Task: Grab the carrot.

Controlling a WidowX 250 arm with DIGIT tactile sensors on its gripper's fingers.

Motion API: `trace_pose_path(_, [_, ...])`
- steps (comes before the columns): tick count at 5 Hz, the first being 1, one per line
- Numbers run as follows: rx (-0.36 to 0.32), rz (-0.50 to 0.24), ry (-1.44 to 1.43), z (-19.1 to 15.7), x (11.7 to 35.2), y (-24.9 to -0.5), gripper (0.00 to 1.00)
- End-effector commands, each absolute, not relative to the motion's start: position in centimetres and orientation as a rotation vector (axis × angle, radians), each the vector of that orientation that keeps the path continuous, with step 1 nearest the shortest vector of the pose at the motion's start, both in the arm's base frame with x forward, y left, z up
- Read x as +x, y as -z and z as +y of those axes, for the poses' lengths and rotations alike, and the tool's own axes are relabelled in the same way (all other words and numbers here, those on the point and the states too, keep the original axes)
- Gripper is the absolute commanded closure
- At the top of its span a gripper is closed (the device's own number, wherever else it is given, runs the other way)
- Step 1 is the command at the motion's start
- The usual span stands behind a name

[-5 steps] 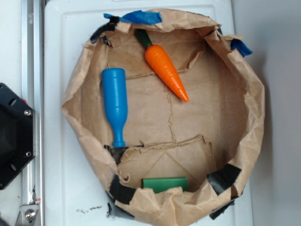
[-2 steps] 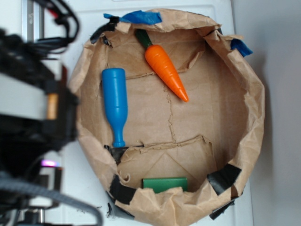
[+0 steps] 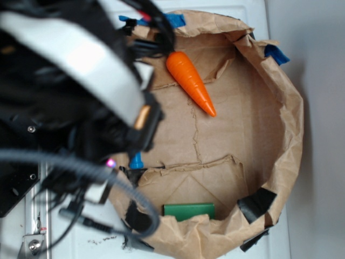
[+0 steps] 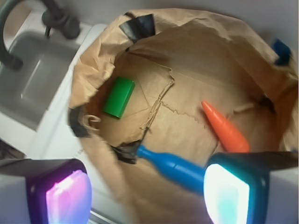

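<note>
In the wrist view the claw [image 4: 147, 191] stands wide open with nothing between its two glowing pads [image 4: 67, 196], hovering above the near rim of the crumpled brown paper basin [image 4: 196, 28]. Just beneath lies the blue plastic bottle-shaped toy [image 4: 173, 169]. Beside it, near the right pad, the smooth orange plastic carrot [image 3: 191, 83] rests on the paper floor, untouched. Farther off sits the flat green rectangular block [image 4: 118, 97]. The basin stands on a white bench [image 3: 75, 221], with a grey sink [image 4: 32, 74] beyond it.

The carrot [image 3: 190, 81] [image 4: 224, 128], smooth bright orange, lies flat in the upper middle of the exterior frame, tip pointing lower right, stem end hidden.
</note>
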State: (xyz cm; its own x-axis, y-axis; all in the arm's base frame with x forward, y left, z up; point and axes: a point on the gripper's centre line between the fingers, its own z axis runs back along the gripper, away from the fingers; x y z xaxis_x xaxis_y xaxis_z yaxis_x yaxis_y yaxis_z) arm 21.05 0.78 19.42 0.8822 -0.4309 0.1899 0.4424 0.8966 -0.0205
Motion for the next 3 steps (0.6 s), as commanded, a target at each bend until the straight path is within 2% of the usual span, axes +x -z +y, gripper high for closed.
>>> trace_pose_path(1, [0.005, -0.137, 0.528, 3.5, 24.7, -17.7, 0.0])
trace_pose_path(2, [0.069, -0.121, 0.531, 4.0, 26.5, -15.5, 0.0])
trace_pose_path(3, [0.131, -0.152, 0.531, 4.5, 27.7, -14.6, 0.0])
